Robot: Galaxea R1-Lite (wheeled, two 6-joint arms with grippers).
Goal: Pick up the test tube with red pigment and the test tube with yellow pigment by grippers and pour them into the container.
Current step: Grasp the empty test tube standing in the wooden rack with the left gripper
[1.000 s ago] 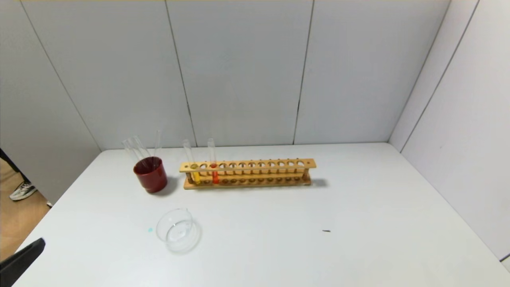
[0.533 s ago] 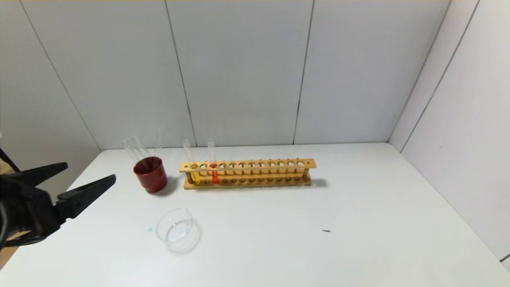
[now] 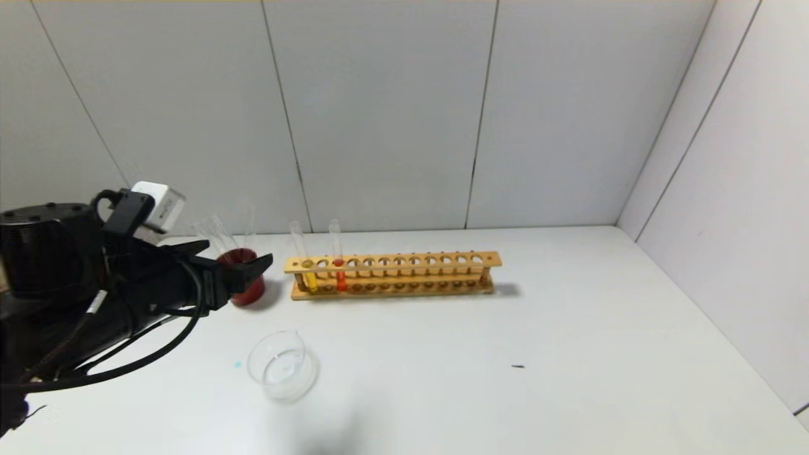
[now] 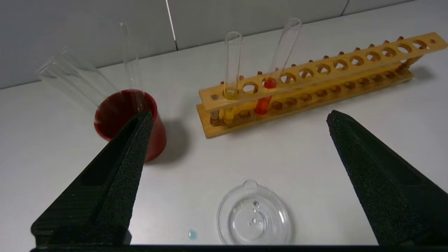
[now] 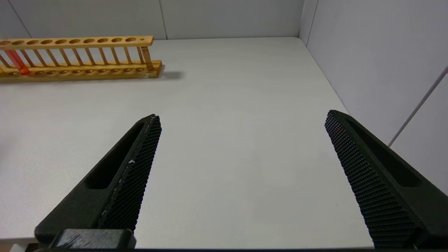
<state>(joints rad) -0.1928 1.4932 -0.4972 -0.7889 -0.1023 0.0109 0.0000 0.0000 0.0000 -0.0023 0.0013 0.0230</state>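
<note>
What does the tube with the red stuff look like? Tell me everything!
The test tube with red pigment is slim, clear glass with an open top and a round bottom. Orange-red liquid fills only its lower part. It stands in the wooden rack, leaning a little, two holes from the test tube with yellow pigment. Nothing grips it.

A slim clear glass test tube with orange-red liquid (image 4: 266,91) and a matching clear tube with bright yellow liquid (image 4: 230,89) stand in a pale honey-coloured wooden rack (image 3: 404,260). Nearby are a dark red opaque cup (image 4: 155,131), a colourless glass dish (image 3: 280,366) and black textured gripper fingers (image 4: 129,154) over a white table (image 3: 569,354).
</note>
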